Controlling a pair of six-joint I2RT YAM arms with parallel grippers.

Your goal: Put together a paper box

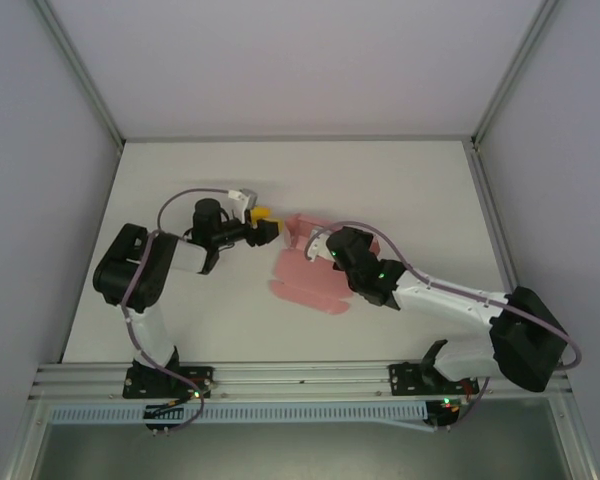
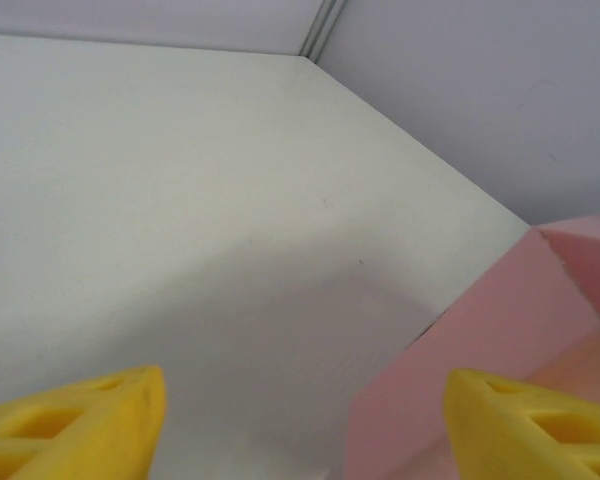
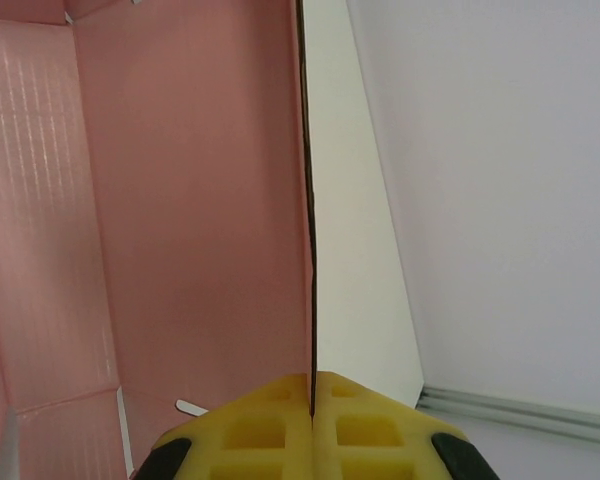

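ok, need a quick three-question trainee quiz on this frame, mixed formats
1. True or false: the left pincer is clamped on the paper box.
2. Which one grips a panel of the paper box edge-on between its fingers? A) left pincer B) right pincer C) both
3. Fill in: the flat part of the box lies on the white ____.
Key: 1 false; 2 B; 3 table.

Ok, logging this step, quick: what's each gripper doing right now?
Left gripper: open, holding nothing.
Right gripper: closed on a thin wall of the paper box.
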